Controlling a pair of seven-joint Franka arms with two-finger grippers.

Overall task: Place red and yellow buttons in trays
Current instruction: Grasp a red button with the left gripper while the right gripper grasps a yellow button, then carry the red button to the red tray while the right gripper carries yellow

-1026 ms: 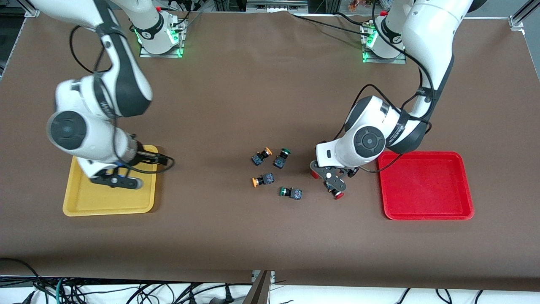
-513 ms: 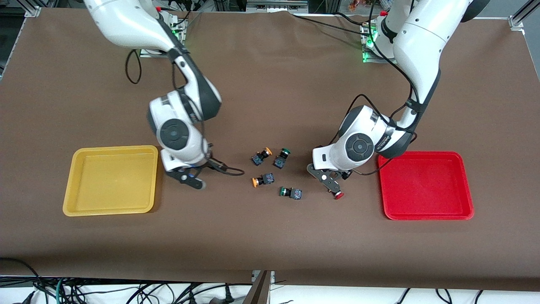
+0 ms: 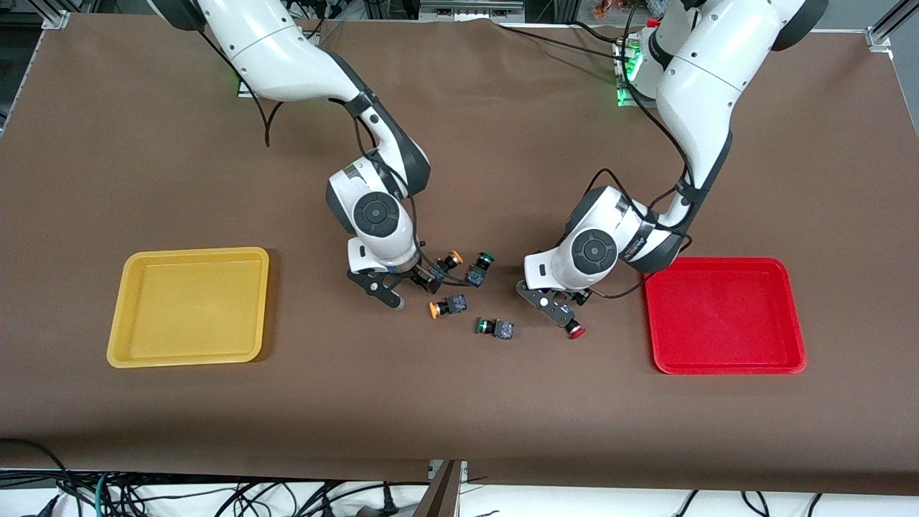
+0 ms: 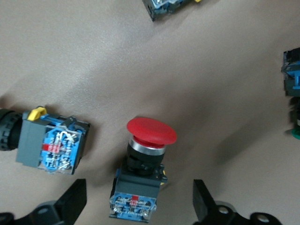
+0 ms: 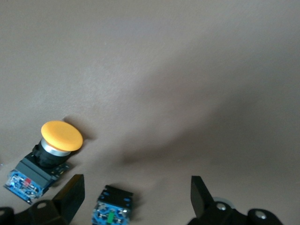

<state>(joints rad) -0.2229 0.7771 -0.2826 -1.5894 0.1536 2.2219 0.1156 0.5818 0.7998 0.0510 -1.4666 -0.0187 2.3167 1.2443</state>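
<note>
Six small push-button switches lie loose in the middle of the front frame on the brown surface [image 3: 459, 402]; neither tray holds any.

1. Red button [image 3: 574, 331]: lies on the surface between the cluster and the red tray [image 3: 718, 262]. Only its red neighbour shows in the front view.
2. Yellow buttons: one [image 3: 446, 263] just beside the right hand, one [image 3: 446, 306] nearer the camera.
3. Green buttons [image 3: 479, 269] [image 3: 495, 328]: mixed in with the yellow ones, not wanted.
4. Yellow tray [image 3: 188, 253]: at the right arm's end, well apart from the cluster.
5. Left hand [image 3: 556, 314]: low over the red button, fingers [image 4: 70, 204] spread apart and straddling its body [image 4: 140, 187].
6. Right hand [image 3: 379, 289]: at the cluster's edge, fingers [image 5: 70, 192] apart and gripping nothing.

Hazards, as judged:
- A neighbouring switch [image 4: 49, 146] lies close to one left finger, so the closing finger may nudge or trap it.
- The red button leans, so a pinch on its rounded collar could squirt it out. The blocky body is the safer hold.
- A capless-looking switch body [image 5: 112, 209] shows between the right fingers, with the yellow button [image 5: 49, 152] outside them, so the right hand may take the wrong piece or scatter the group.
</note>
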